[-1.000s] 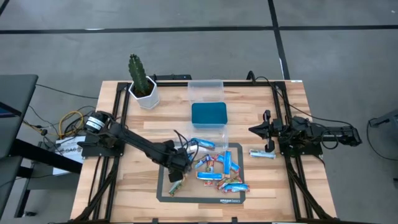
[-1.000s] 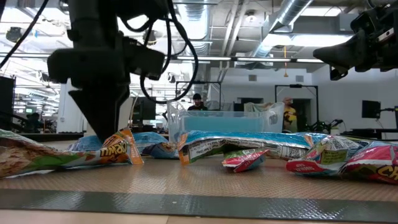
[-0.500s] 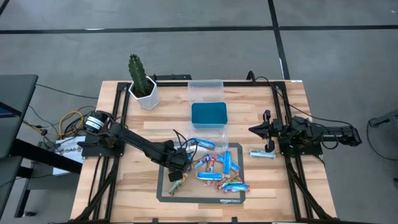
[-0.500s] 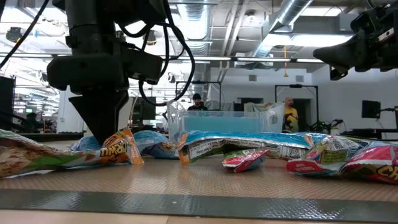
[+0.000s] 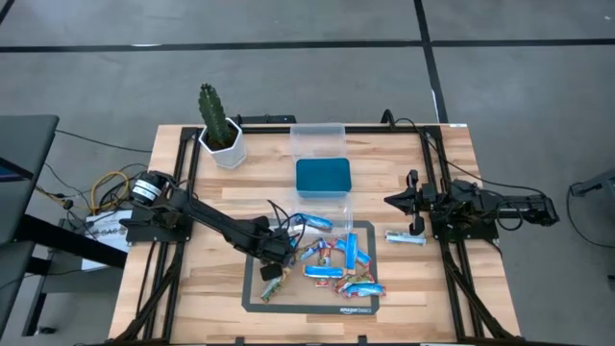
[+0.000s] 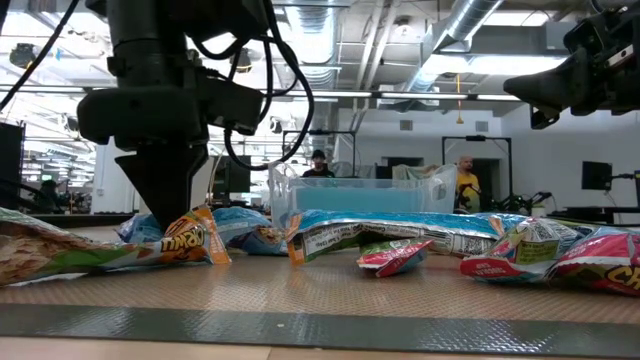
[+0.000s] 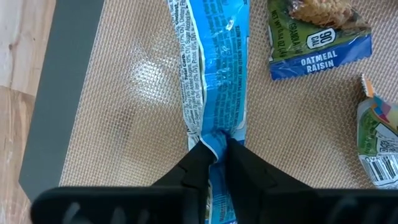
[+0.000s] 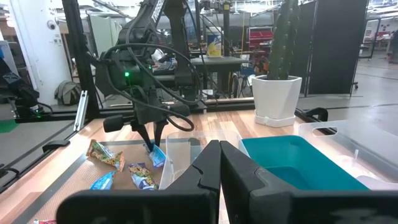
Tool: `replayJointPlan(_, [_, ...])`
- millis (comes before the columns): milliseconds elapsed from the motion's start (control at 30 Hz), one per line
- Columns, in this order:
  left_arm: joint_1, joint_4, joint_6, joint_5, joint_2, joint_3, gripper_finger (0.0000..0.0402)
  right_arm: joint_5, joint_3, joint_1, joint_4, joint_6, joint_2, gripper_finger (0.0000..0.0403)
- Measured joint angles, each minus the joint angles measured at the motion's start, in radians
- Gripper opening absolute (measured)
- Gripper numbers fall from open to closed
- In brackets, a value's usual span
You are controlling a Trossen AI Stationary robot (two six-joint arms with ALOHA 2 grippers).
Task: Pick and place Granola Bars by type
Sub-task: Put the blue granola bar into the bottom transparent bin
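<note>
Several granola bars lie on a dark-rimmed mat [image 5: 252, 293] at the table's near middle, most blue, a few red or green-brown. My left gripper [image 7: 216, 148] points down over the mat's left part [image 5: 276, 255] and is shut on a long blue bar [image 7: 214, 74]. A green-and-blue "oatmeal raisin" bar [image 7: 317, 37] lies beside it. One more blue bar [image 5: 405, 237] lies on the wood by the right arm. My right gripper [image 5: 392, 201] hangs level and shut at the table's right, holding nothing. My left gripper pinches the blue bar across its width, one finger on each long edge [image 7: 205, 138], partway along its length. The fingers come from above, pointing down, and lie across the bar. The wrapper is bunched narrow between them. The bar lies flat on the mat.
A teal tub [image 5: 323, 177] and clear tubs [image 5: 317, 139] stand beyond the mat. A potted cactus [image 5: 219, 130] stands at the far left. People stand in the room behind the table [image 6: 465, 185].
My left gripper has stayed in place over the mat and drawn its fingers together on the blue bar. The bar still lies on the mat.
</note>
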Motion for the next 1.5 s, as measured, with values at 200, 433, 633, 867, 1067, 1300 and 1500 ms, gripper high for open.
replayJointPlan(200, [-0.016, -0.004, -0.006, -0.008, -0.036, 0.009, 0.0033, 0.000, 0.000, 0.000, 0.000, 0.000, 0.000, 0.0000])
replayJointPlan(433, [-0.043, -0.008, -0.037, -0.068, -0.125, 0.012, 0.0028, 0.000, 0.000, 0.000, 0.000, 0.000, 0.000, 0.0000])
replayJointPlan(633, [-0.044, 0.003, -0.038, -0.149, -0.209, 0.012, 0.0028, 0.000, 0.000, 0.000, 0.000, 0.000, 0.000, 0.0000])
replayJointPlan(867, [-0.004, 0.059, 0.038, -0.237, -0.289, 0.013, 0.0028, 0.000, 0.000, 0.000, 0.000, 0.000, 0.000, 0.0000])
replayJointPlan(1067, [0.030, 0.093, 0.100, -0.256, -0.313, 0.014, 0.0028, 0.000, 0.000, 0.000, 0.000, 0.000, 0.000, 0.0000])
replayJointPlan(1300, [0.060, 0.106, 0.130, -0.265, -0.313, 0.014, 0.0028, 0.000, 0.000, 0.000, 0.000, 0.000, 0.000, 0.0000])
replayJointPlan(1500, [0.105, 0.178, 0.210, -0.268, -0.313, 0.014, 0.0027, 0.000, 0.000, 0.000, 0.000, 0.000, 0.000, 0.0000])
